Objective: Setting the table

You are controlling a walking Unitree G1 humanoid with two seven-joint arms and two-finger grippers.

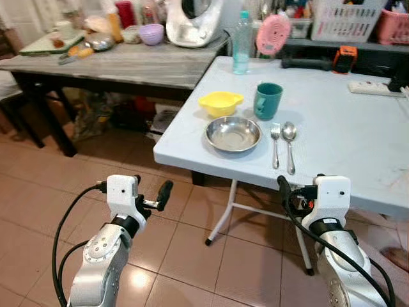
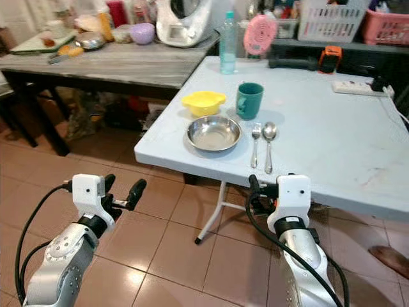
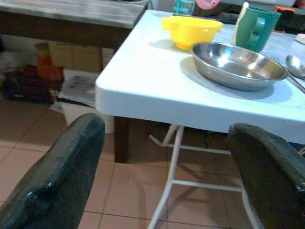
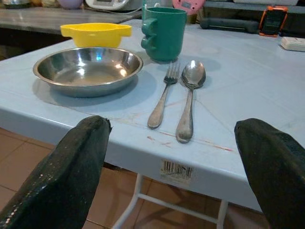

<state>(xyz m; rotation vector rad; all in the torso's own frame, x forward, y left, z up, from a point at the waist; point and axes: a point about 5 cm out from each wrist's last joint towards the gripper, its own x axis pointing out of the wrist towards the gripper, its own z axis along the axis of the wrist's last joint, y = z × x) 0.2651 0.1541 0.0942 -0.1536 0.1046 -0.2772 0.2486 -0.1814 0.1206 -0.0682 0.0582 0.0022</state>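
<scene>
I see the fork (image 1: 275, 144) and spoon (image 1: 289, 146) lying side by side near the tabletop's (image 1: 345, 134) front edge, handles toward me, right of the steel bowl (image 1: 233, 133). My left gripper (image 3: 157, 176) and right gripper (image 4: 176, 167) hover spread, empty, below that edge.

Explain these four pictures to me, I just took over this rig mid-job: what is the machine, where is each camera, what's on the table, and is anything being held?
It is a walking humanoid robot with two silver arms. Two pictures come from cameras on its head, looking down; the other two look along each wrist's black fingers. The left gripper hangs over the tiled floor, the right gripper sits at the edge of the light blue table. Both are open and hold nothing. On the table lie a steel bowl, a yellow bowl, a green mug, a fork and a spoon side by side, plus a water bottle further back.
</scene>
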